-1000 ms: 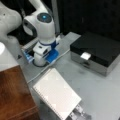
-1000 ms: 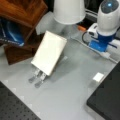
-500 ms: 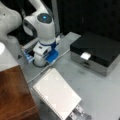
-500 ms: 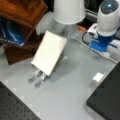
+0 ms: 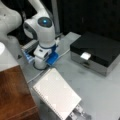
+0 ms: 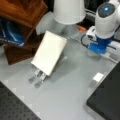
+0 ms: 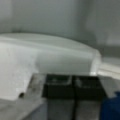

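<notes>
My gripper (image 7: 73, 86) shows in the wrist view as two black pads pressed together with nothing between them. It points down beside a blue part of the hand, with a white rounded body (image 7: 50, 62) just beyond the pads. In both front views the white arm's hand (image 5: 41, 56) (image 6: 105, 22), with the same blue part, hangs low at the back of the grey table, hiding the fingertips. A cable (image 5: 37, 76) runs from there along the table.
A white panel (image 5: 57, 96) (image 6: 48, 56) leans on a small metal stand (image 6: 37, 77). A black box (image 5: 97, 51) (image 6: 110, 97) carries a white tag (image 5: 85, 56) (image 6: 98, 77). Wooden furniture (image 5: 15, 95) (image 6: 22, 12) and a white shade (image 6: 68, 10) stand nearby.
</notes>
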Controlling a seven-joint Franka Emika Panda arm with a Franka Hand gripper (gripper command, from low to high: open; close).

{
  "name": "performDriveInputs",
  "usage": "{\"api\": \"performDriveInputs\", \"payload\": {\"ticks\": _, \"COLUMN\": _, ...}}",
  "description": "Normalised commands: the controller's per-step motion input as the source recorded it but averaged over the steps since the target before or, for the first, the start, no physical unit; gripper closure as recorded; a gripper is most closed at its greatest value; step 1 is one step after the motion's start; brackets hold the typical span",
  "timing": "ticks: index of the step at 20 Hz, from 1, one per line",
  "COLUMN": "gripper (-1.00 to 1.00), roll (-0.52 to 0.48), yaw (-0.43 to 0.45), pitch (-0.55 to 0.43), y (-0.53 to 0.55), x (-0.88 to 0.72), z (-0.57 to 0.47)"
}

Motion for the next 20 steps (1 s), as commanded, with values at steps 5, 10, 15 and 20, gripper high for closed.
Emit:
{"api": "performDriveInputs", "payload": {"ticks": 5, "gripper": 1.0, "roll": 0.194, "yaw": -0.078, "pitch": -0.615, "y": -0.13, "x": -0.92, "z": -0.45}}
{"api": "performDriveInputs", "payload": {"ticks": 10, "gripper": 1.0, "roll": 0.177, "yaw": -0.111, "pitch": -0.626, "y": -0.05, "x": -0.97, "z": -0.45}}
{"api": "performDriveInputs", "payload": {"ticks": 15, "gripper": 1.0, "roll": 0.14, "yaw": -0.132, "pitch": -0.61, "y": 0.02, "x": -1.0, "z": -0.4}}
{"api": "performDriveInputs", "payload": {"ticks": 20, "gripper": 1.0, "roll": 0.126, "yaw": -0.14, "pitch": -0.555, "y": 0.0, "x": -1.0, "z": -0.3}}
